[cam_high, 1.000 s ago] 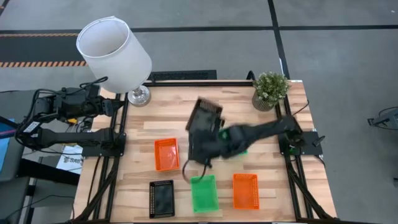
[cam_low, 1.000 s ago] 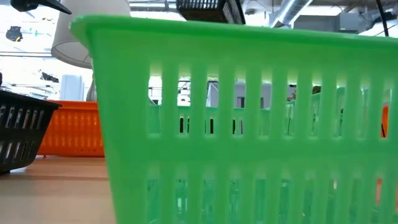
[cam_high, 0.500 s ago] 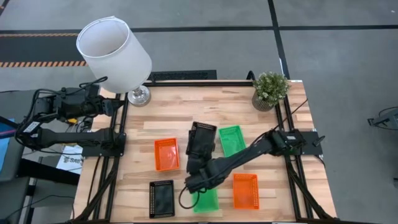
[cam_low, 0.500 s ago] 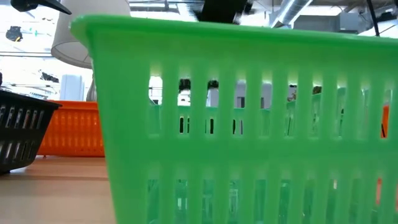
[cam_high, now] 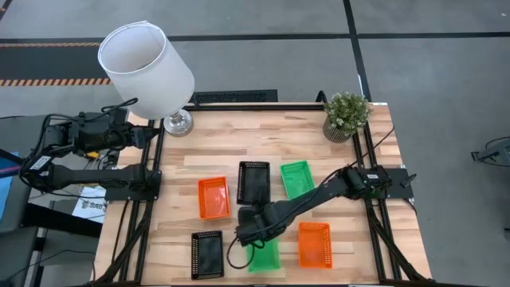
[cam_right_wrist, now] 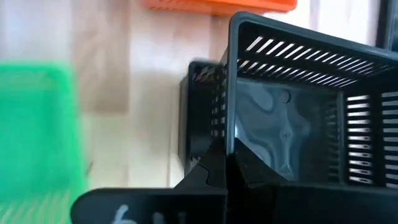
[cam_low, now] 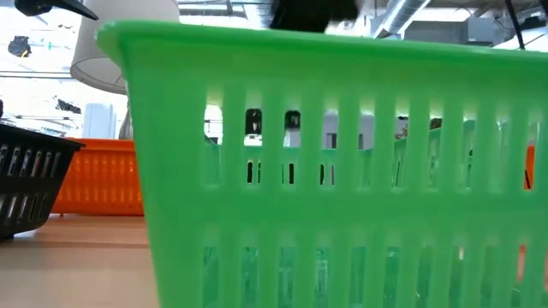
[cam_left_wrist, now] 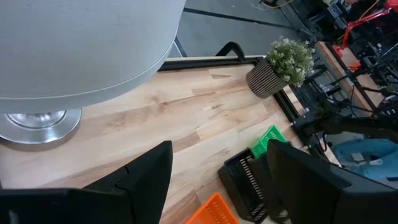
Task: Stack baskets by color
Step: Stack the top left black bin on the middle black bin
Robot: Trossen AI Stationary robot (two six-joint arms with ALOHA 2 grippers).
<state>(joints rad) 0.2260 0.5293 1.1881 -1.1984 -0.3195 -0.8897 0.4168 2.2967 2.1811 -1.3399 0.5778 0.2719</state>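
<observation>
Gripping: right gripper (cam_high: 252, 220), fingers pinched shut on the near rim of the held black basket (cam_high: 253, 182)
Held black basket: mid-table, between the rear orange basket (cam_high: 213, 197) and the rear green basket (cam_high: 296, 178), open side up; held well up in the air above another black basket on the table
Right wrist view: mesh wall and glossy floor of the held basket close before the camera, its rim clamped between the dark fingers
Right arm: stretched from its mount on the right edge of the table (cam_high: 319, 135) across to the middle, passing over the far end of the front green basket (cam_high: 263, 257)
Front row: front black basket (cam_high: 207, 253) to the left, front green basket in the middle, front orange basket (cam_high: 314, 243) to the right, all apart from one another
Low view: front green basket's slotted wall filling nearly the whole picture, black and orange mesh showing beside it
Left gripper (cam_left_wrist: 217, 165): fingers spread wide, nothing between them, parked off the table's left edge beside the lamp (cam_high: 146, 68)
Potted plant (cam_high: 347, 114): far right corner, well apart from the baskets
</observation>
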